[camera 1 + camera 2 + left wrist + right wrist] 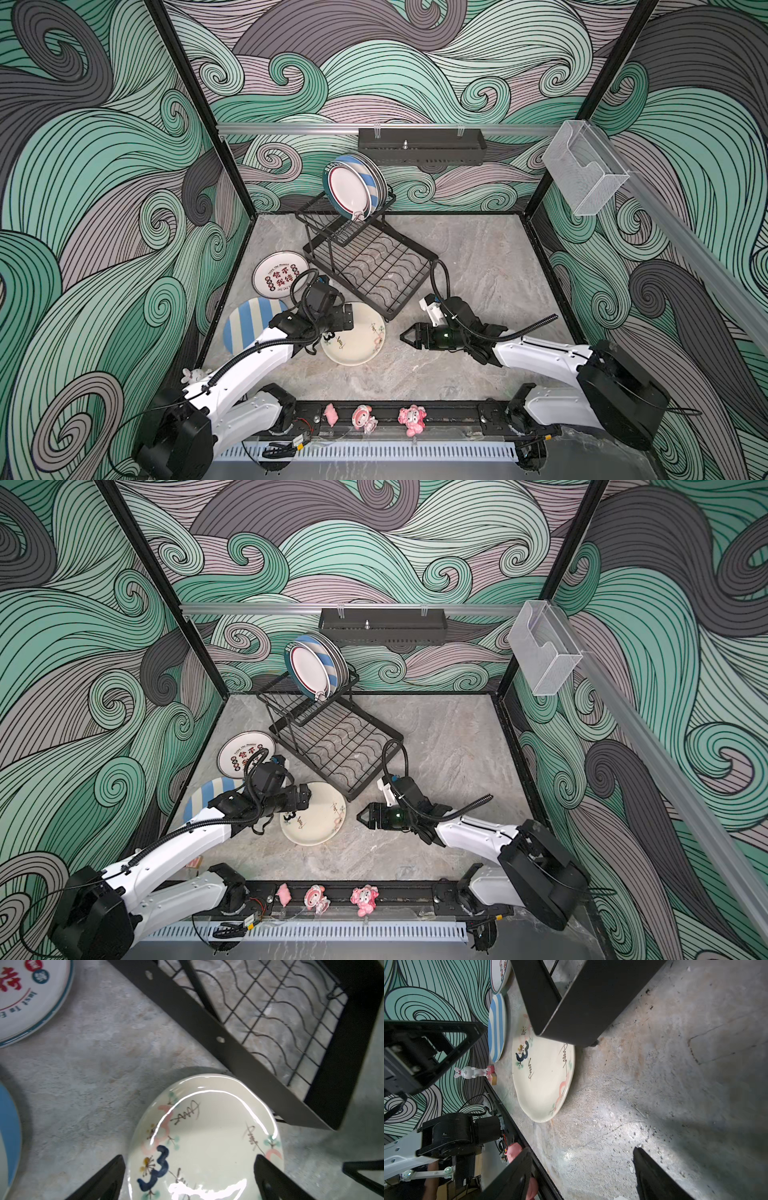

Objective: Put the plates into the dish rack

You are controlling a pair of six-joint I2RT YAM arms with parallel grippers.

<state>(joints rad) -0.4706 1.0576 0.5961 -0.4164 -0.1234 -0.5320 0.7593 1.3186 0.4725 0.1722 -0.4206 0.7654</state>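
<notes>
Step in hand: pickup of the cream round plate with painted flowers (361,338), which lies flat on the desk (478,291) with its rim at the near corner of the black wire dish rack (370,266). Several plates (353,189) already stand on edge in the rack's upper basket (328,226). Left gripper (189,1156) hovers over the cream plate, jaws open astride it. Right gripper (404,336) sits beside the plate, jaws open, empty. Next move likely requires sliding the plate clear of the rack, then closing on its rim.

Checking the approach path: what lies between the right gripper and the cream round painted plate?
Only bare grey stone tabletop separates right gripper from cream plate, clearest in the right wrist view.
</notes>
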